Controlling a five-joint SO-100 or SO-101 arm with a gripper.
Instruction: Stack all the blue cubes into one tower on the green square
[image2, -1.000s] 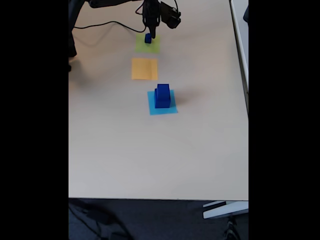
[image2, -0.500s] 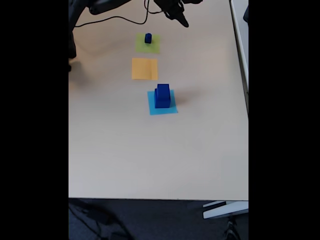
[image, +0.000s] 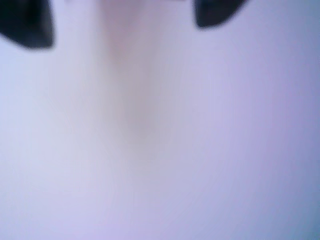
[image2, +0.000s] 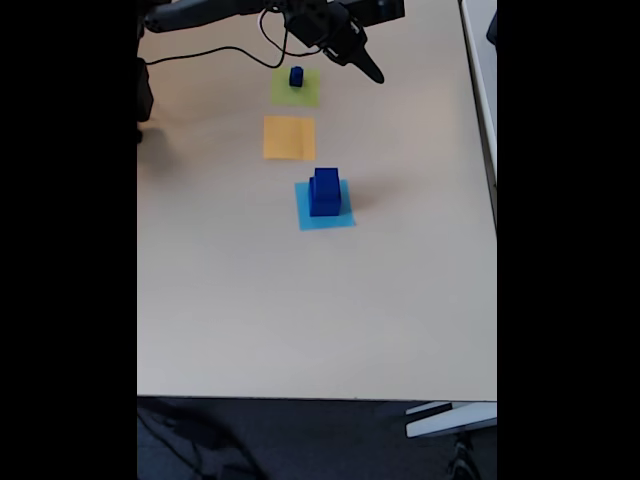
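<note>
In the fixed view a small blue cube (image2: 296, 75) sits on the green square (image2: 296, 90) near the table's far edge. Two larger blue cubes (image2: 323, 192) stand stacked, the smaller on top, on a light blue paper square (image2: 325, 206) at mid-table. My gripper (image2: 368, 68) hangs to the right of the green square, apart from the small cube. The wrist view is blurred; my gripper (image: 120, 20) shows two dark fingertips (image: 25, 25) spread wide at the top edge, open with nothing between them, over pale table.
An orange paper square (image2: 289, 137) lies between the green and light blue squares. A black cable (image2: 210, 50) runs across the far left of the beige table (image2: 300, 320). The table's right edge (image2: 494, 200) is close to another white surface.
One second ago my gripper stood over the small cube on the green square. It let go, rose away to the right, and now hangs tilted above the table to the square's right.
</note>
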